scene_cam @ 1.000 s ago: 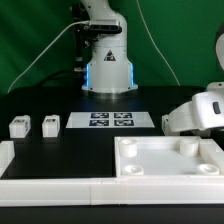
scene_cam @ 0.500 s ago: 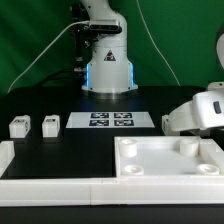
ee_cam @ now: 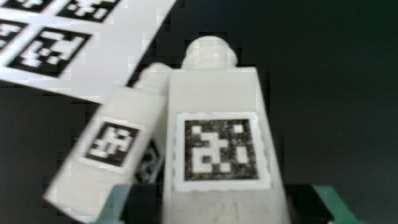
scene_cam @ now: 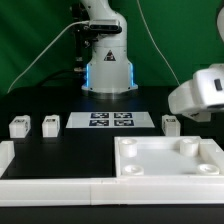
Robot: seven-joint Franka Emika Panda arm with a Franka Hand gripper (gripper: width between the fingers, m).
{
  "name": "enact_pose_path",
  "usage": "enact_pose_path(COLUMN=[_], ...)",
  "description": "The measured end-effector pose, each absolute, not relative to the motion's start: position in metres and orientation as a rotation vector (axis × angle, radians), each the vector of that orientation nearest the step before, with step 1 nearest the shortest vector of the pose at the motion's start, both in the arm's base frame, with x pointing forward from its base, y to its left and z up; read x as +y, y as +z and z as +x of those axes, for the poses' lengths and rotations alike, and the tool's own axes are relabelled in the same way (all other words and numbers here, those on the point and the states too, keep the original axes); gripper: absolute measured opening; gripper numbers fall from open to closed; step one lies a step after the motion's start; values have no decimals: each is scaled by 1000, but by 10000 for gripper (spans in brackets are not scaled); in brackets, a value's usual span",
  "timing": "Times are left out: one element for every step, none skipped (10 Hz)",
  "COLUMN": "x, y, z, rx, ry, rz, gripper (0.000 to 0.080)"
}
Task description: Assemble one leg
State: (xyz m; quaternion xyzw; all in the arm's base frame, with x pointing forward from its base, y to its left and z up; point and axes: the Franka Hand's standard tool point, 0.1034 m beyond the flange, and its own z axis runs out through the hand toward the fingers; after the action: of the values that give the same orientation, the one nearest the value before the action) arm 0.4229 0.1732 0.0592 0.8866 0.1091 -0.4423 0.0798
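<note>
In the wrist view my gripper is shut on a white leg. The leg stands between the two fingers, tag facing the camera and peg end pointing away. A second leg lies close beside it, over the black table. In the exterior view the arm's white hand hangs at the right, and its fingers are hidden. One leg shows just to the exterior view's left of the hand. Two more legs stand at the left.
The large white square slab with raised rim and corner sockets lies at the front right. A white rim piece runs along the front left. The marker board lies in the middle and also shows in the wrist view. The robot base stands behind.
The arm's hand has risen, uncovering the leg beside the marker board. The two left legs and the slab have not moved.
</note>
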Motion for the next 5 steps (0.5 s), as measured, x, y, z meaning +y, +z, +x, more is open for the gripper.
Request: enact_pose_path(x=[167,160,154,152,155], y=[74,90,106,106,100], z=[426,433,441,436,438], rx=[333,338,343,338,342], ry=[-1316,-1301,-1256,-1251,-1238], rz=[2663,2682,2718,2717,2726], gripper=[292,293,293,293,293])
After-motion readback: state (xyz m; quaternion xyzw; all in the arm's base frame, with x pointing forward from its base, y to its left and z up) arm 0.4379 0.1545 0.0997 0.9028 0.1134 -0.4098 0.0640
